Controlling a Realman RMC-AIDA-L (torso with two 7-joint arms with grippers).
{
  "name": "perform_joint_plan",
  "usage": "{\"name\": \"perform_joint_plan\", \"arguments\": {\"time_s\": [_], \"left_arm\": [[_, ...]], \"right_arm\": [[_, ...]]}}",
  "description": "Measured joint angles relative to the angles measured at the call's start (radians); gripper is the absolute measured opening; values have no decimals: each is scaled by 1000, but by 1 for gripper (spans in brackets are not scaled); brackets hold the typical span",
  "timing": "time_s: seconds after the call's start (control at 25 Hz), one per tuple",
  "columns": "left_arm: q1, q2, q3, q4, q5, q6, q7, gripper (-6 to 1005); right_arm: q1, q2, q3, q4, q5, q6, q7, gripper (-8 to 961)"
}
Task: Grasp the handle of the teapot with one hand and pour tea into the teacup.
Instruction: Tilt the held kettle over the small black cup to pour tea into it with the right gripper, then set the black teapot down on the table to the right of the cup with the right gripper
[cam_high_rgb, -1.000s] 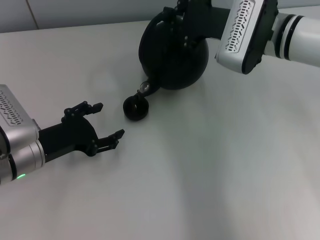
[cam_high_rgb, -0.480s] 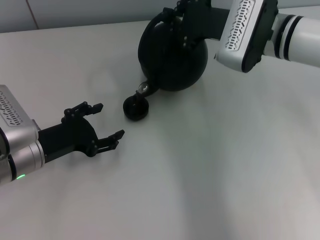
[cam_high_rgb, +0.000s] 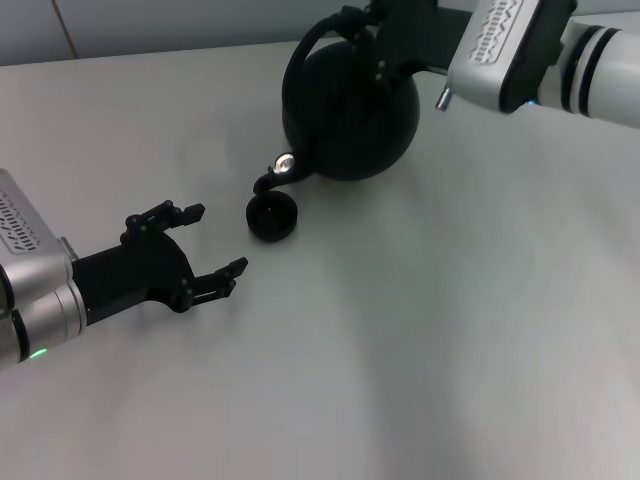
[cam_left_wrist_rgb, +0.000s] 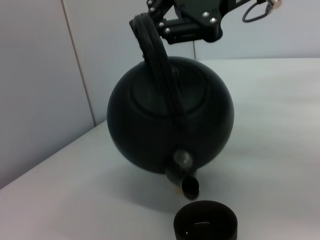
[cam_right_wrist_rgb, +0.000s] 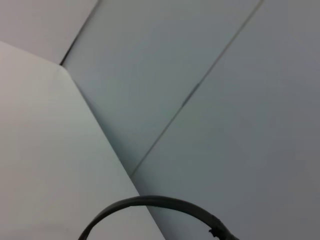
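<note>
The round matte-black teapot (cam_high_rgb: 350, 110) hangs lifted off the table at the back centre, tipped forward with its short spout (cam_high_rgb: 275, 175) just above the small black teacup (cam_high_rgb: 272, 217). My right gripper (cam_high_rgb: 372, 32) is shut on the arched black handle (cam_high_rgb: 322, 32) at the pot's top. The left wrist view shows the teapot (cam_left_wrist_rgb: 170, 120), its handle (cam_left_wrist_rgb: 157, 55), the right gripper (cam_left_wrist_rgb: 192, 25) clamped on it, the spout (cam_left_wrist_rgb: 186, 182) and the teacup (cam_left_wrist_rgb: 205, 226) right below. The handle also arcs across the right wrist view (cam_right_wrist_rgb: 155, 207). My left gripper (cam_high_rgb: 205, 245) is open and empty, low on the table left of the cup.
The light table (cam_high_rgb: 450, 330) stretches wide to the front and right. A grey panelled wall (cam_left_wrist_rgb: 45, 75) stands behind the table's back edge.
My right gripper has turned slightly, and the teapot has tipped further, its spout now nearer over the teacup. The left arm has not moved.
</note>
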Motion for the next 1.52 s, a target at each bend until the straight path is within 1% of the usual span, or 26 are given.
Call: {"name": "perform_joint_plan", "arguments": {"time_s": [0.28,0.36,0.4,0.44,0.52,0.6,0.64,0.68,0.8,0.84,0.96,1.28,1.52], "left_arm": [[21,-1,0,18,0,0,1,840],[27,-2,-1,25,0,0,1,840],[29,-2,-2,27,0,0,1,840],[32,-3,-3,29,0,0,1,841],[33,-3,-3,30,0,0,1,841],[36,-3,-3,31,0,0,1,841],[38,-3,-3,32,0,1,1,841],[38,-3,-3,32,0,1,1,841],[39,-3,-3,33,0,3,0,841],[39,-3,-3,33,0,3,0,841],[39,-3,-3,33,0,3,0,841],[39,-5,-3,33,0,3,0,840],[41,-8,-1,32,0,3,0,840]], "right_arm": [[-25,-1,59,5,28,-8,89,82],[-44,-2,78,12,89,-9,95,82],[-44,-2,78,12,89,-9,95,83],[-61,-2,98,21,139,-12,95,83],[-66,-2,106,24,152,-13,95,83],[-79,-2,138,39,185,-32,96,83],[-91,-2,175,61,219,-63,96,83],[-91,-2,175,61,219,-63,96,83],[-108,-3,235,97,259,-110,95,83],[-116,-4,262,116,265,-122,96,83],[-121,-5,285,144,266,-125,99,82],[-124,-5,308,209,277,-122,89,82],[-119,-5,351,256,278,-122,58,81]]}}
